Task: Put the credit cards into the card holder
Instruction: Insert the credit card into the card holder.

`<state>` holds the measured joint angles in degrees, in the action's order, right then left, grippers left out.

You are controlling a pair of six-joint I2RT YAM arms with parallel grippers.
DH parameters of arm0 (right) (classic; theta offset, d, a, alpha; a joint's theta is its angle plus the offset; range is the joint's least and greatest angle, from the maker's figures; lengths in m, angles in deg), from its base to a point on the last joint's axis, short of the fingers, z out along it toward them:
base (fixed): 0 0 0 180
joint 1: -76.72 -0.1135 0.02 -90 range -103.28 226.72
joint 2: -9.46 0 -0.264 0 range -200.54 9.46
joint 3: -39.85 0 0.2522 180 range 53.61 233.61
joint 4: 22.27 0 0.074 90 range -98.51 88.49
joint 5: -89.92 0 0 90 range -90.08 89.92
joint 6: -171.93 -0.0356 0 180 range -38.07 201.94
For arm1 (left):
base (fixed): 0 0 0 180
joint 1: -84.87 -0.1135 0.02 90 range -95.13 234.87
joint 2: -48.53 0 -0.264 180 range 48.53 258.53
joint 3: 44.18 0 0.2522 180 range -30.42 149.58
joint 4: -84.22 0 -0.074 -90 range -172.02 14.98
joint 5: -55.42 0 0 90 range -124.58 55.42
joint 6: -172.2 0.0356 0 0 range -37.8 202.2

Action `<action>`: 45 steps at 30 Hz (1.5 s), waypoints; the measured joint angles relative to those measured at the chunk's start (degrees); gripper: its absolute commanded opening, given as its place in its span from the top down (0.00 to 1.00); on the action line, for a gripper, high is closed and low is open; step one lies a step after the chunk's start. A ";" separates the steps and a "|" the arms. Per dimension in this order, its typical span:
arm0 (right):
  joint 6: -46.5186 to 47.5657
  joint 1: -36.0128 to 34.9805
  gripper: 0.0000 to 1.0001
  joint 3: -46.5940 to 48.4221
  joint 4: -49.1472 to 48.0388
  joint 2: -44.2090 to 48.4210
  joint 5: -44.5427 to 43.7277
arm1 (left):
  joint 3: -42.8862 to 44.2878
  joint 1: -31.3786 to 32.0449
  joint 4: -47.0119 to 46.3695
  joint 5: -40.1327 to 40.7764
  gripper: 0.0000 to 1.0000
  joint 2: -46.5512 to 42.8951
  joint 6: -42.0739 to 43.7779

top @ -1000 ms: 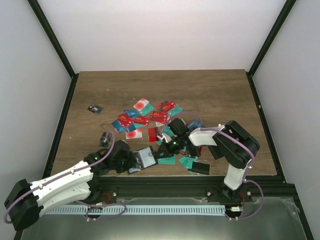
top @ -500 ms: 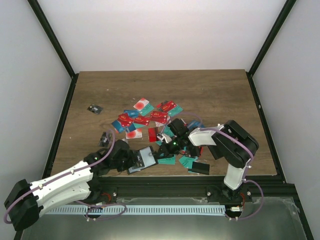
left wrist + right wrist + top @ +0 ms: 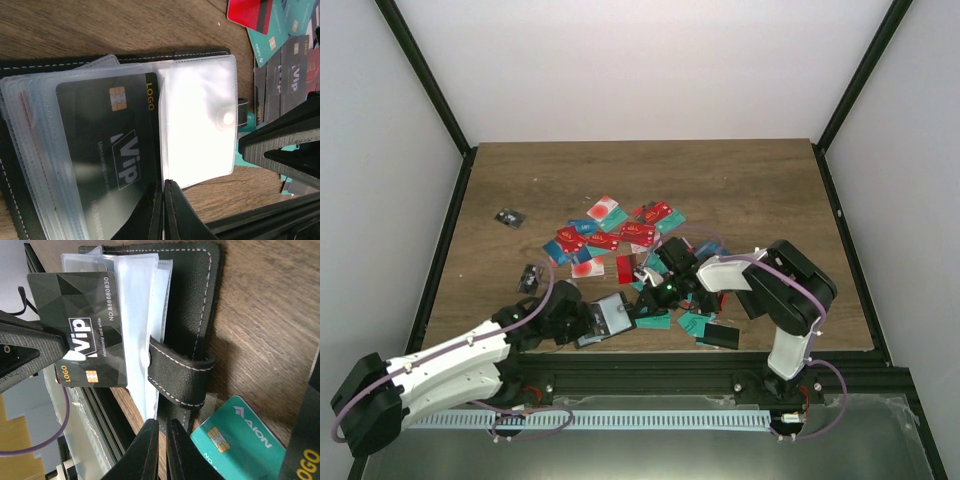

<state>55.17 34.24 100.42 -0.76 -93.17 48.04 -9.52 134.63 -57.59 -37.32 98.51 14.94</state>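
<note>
The card holder (image 3: 60, 60) runs off the left edge; the black card (image 3: 112, 150) is sharp against clear sleeves (image 3: 200, 110); the teal card (image 3: 235, 437) is cropped below.

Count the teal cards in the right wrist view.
1: a teal card on the table, beside the clasp tab of the card holder; more may lie outside this view.

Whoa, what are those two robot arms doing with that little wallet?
They're filling the card holder with credit cards. The left gripper and the right gripper each pinch an edge of it, so it lies open at the table's near edge. A black VIP card already sits in a clear pocket. Many more lie scattered on the table.
</note>
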 measured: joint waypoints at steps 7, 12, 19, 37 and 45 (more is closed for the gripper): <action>0.00 0.00 0.92 -0.02 0.00 -0.17 0.02 | -0.85 0.00 -1.75 -0.24 0.96 0.66 0.00; -0.02 0.00 0.92 -0.02 -0.07 -0.61 0.26 | -1.95 0.00 -3.43 -0.46 0.96 0.66 0.00; -0.04 0.00 0.90 -0.02 0.11 -0.96 0.87 | -4.50 -0.02 -6.36 -0.55 0.96 -1.07 0.04; -3.10 -0.63 0.73 1.60 -1.14 -1.01 5.75 | -9.03 -0.02 -3.93 0.46 0.96 -11.47 -0.79; -3.63 -2.16 0.77 2.45 -1.07 -4.66 5.05 | -9.03 -0.02 -4.55 0.96 0.96 -10.08 -1.14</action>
<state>51.54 32.08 102.87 -1.84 -97.83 53.09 -18.54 134.61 -62.14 -36.36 88.43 13.80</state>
